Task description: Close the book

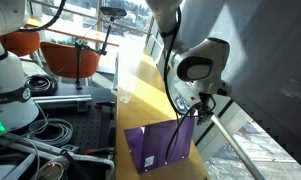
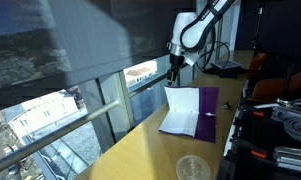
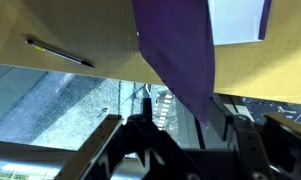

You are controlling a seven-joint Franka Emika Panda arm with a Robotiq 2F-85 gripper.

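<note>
On the left of the wrist view one pen [image 3: 60, 52] lay on the wooden surface [image 3: 50, 25], well apart from the book [image 2: 190, 112]. Mid-frame the purple cover [image 3: 180, 55] stood raised, and to its right a white page [image 3: 238, 20] lay flat. The book sat open on the surface beside the window, with the claw [image 1: 197, 106] just above the raised cover's top edge. The claw looked released: in the wrist view its fingers [image 3: 115, 135] stood spread, with the cover's edge reaching between them (whether they touched it we could not tell).

We judged the book light and thin. The cover seemed stiff enough to swing on its spine, yet apt to flex, and smooth enough to slip from a pinch. The free top edge, far from the spine, seemed the best spot to take or push, since little force there would tip the cover onto the page. A push near the spine might slide the whole book instead.

We counted one book, one pen, one claw, and one clear glass [image 2: 193, 168] nearer the camera in an exterior view.
</note>
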